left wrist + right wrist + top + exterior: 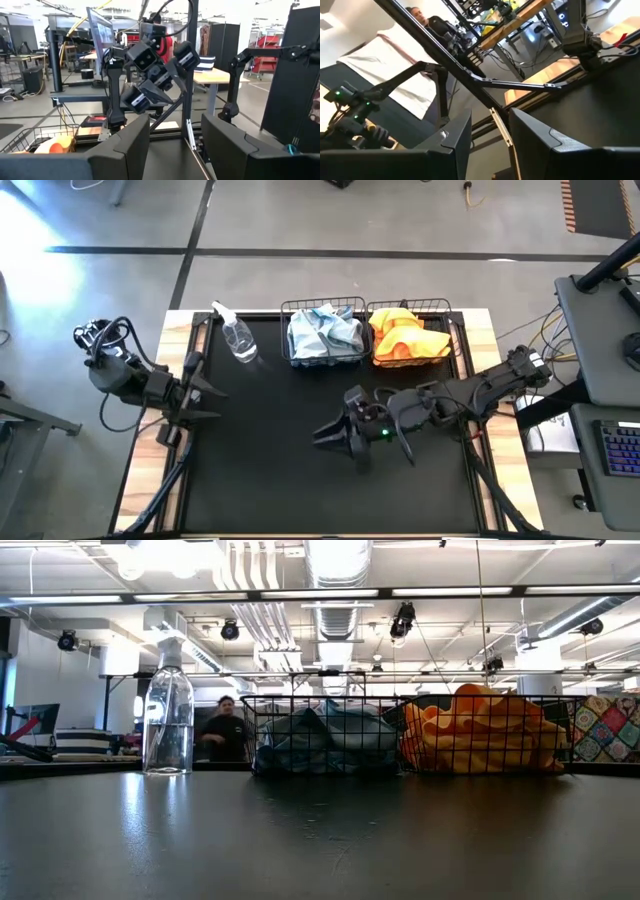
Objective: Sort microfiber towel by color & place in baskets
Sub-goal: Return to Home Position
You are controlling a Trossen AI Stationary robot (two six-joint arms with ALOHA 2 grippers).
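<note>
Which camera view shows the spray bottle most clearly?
The low view: the spray bottle stands upright in full side profile, from trigger head to base. The high view shows it only from above, foreshortened. Neither wrist view shows it.

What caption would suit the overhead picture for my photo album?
Blue towels in the left basket, orange towels in the right basket; left tool and right tool hover open, empty.

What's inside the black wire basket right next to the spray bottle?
That basket holds pale blue-grey towels, bunched up in a heap. How many there are, and whether anything lies beneath them, cannot be seen: the top folds cover the rest.
</note>
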